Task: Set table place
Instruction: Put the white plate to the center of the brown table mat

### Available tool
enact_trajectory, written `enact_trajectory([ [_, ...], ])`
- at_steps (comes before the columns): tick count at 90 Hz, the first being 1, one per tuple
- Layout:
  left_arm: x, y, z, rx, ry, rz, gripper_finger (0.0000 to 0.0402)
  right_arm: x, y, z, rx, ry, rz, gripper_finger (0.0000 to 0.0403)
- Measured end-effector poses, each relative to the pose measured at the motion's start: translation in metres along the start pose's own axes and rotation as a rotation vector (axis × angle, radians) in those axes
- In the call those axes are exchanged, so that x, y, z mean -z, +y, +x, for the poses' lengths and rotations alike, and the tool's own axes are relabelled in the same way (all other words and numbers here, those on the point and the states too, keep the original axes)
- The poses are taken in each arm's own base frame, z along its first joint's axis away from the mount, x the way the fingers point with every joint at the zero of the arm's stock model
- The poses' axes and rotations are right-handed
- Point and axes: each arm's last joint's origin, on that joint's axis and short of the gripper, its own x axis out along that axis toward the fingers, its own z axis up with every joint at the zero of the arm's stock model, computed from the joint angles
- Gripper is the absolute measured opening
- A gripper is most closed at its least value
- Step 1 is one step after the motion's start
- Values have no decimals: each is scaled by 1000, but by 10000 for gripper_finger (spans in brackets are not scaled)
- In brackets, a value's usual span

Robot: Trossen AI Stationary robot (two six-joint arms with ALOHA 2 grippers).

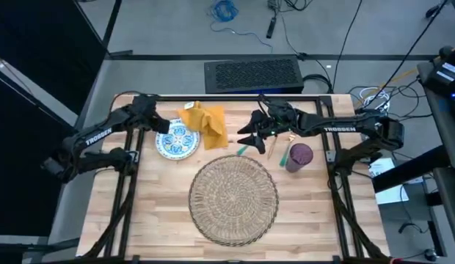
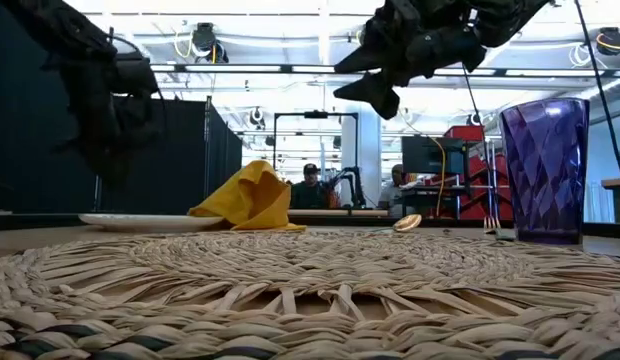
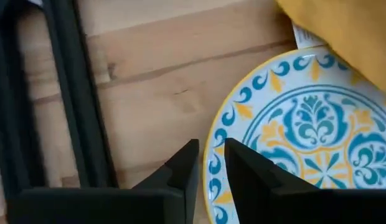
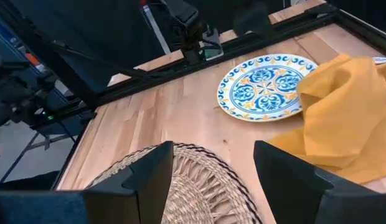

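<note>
1. light plank table (image 1: 161,213) with black frame; behind it an open lab where people sit.
2. woven mat (image 1: 233,198) front centre; plate (image 1: 177,139), yellow napkin (image 1: 207,125) behind; purple cup (image 1: 299,156) and cutlery (image 1: 274,145) right.
3. left gripper (image 3: 208,165) nearly closed, straddling the plate's rim.
4. right gripper (image 4: 213,163) spread wide, empty, above cutlery.

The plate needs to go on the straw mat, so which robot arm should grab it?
Probably left: its end effector hovers over the plate rim, nearly closed. The right end effector is open beyond the napkin.
</note>
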Motion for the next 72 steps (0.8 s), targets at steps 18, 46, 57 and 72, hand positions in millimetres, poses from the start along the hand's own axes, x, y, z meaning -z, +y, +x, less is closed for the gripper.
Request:
enact_trajectory([
  [18,6,12,22,45,53,-50,63,0,0,0,-2,-4,2,210],
  [46,4,12,25,104,58,-10,63,0,1,1,-4,-3,-1,210],
  [57,3,13,29,112,80,-11,63,0,1,1,-5,-3,-3,210],
  [72,2,13,37,114,112,2,63,0,1,1,-5,-3,-3,210],
])
